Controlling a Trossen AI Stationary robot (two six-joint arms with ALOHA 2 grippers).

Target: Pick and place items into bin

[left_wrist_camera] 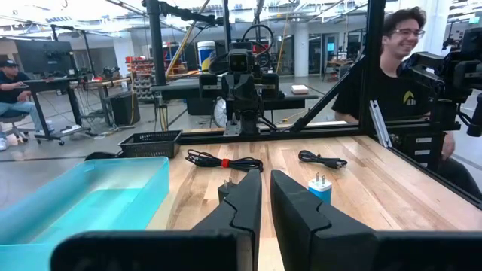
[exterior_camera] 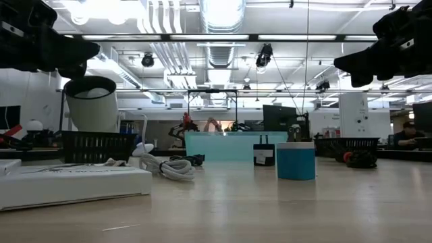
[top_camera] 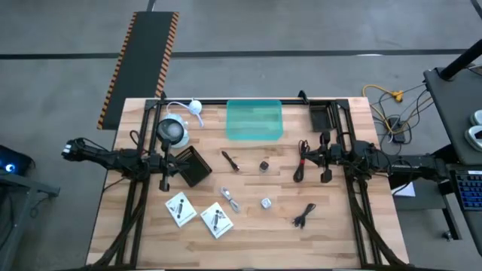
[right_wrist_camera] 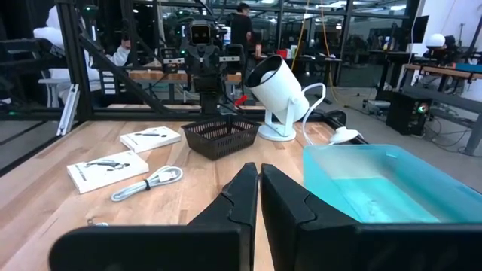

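Note:
The translucent teal bin (top_camera: 254, 120) stands at the table's far middle and also shows in the left wrist view (left_wrist_camera: 83, 199) and right wrist view (right_wrist_camera: 384, 184). Loose items lie on the wood: a coiled black cable (top_camera: 301, 162), a second black cable (top_camera: 303, 216), a short bundled black cable, a small dark bit (top_camera: 265, 165), a silvery bit (top_camera: 266, 202), a white cable (top_camera: 231, 199) and two white packets (top_camera: 179, 208) (top_camera: 216, 220). My left gripper (left_wrist_camera: 265, 203) hovers shut at the table's left. My right gripper (right_wrist_camera: 257, 196) hovers shut at the right, above the coiled cable.
A black square box (top_camera: 193, 165) sits just in front of my left gripper. A white round device (top_camera: 172, 130) with a cord stands at the far left, and a flat black tray (top_camera: 324, 117) lies right of the bin. A person (left_wrist_camera: 392, 68) sits beyond the table's right side.

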